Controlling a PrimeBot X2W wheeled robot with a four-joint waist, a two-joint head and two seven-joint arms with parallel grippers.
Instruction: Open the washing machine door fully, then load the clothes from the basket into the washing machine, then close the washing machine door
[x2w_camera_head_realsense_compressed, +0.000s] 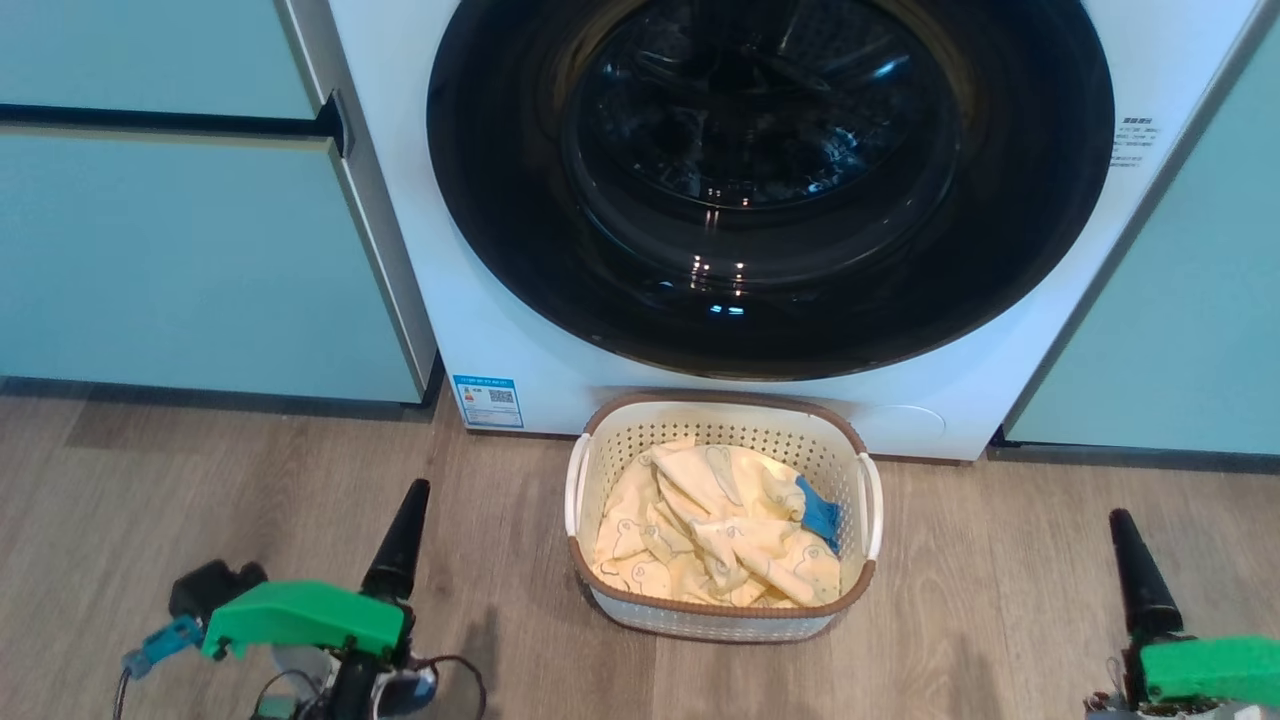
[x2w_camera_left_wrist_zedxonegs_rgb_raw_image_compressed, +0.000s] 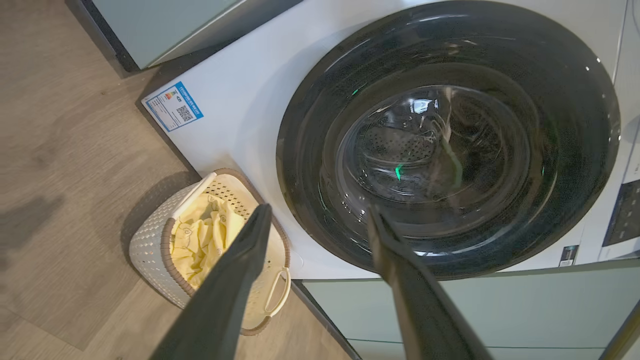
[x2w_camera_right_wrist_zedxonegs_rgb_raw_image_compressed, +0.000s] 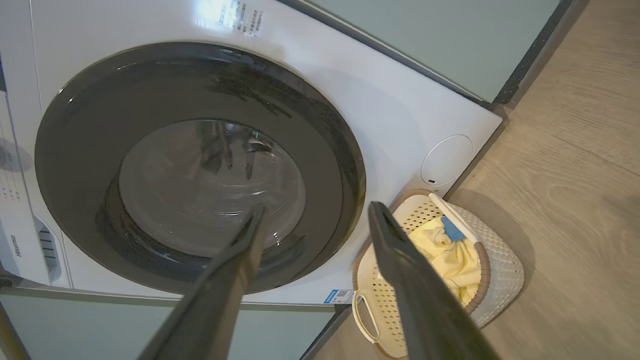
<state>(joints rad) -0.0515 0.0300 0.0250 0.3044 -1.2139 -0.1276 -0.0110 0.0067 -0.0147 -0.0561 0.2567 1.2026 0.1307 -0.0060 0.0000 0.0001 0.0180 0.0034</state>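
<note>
Both agape, empty: left claw (x2w_camera_left_wrist_zedxonegs_rgb_raw_image_compressed: 319, 210), right claw (x2w_camera_right_wrist_zedxonegs_rgb_raw_image_compressed: 317, 207); basket (x2w_camera_head_realsense_compressed: 700, 622) before closed door (x2w_camera_head_realsense_compressed: 500, 210), between teal cabinets (x2w_camera_head_realsense_compressed: 180, 250).

A: Head camera position?
B: High, facing forward and down, standing back from the washing machine door (x2w_camera_head_realsense_compressed: 770, 180), with the basket (x2w_camera_head_realsense_compressed: 700, 432) mid-frame below it.
A: Wrist cameras?
B: Each sights along its own gripper, rolled sideways, nearer the door. Past the left gripper (x2w_camera_left_wrist_zedxonegs_rgb_raw_image_compressed: 318, 210) the basket lies lower left; past the right gripper (x2w_camera_right_wrist_zedxonegs_rgb_raw_image_compressed: 317, 207), lower right. All three share door and basket
</note>
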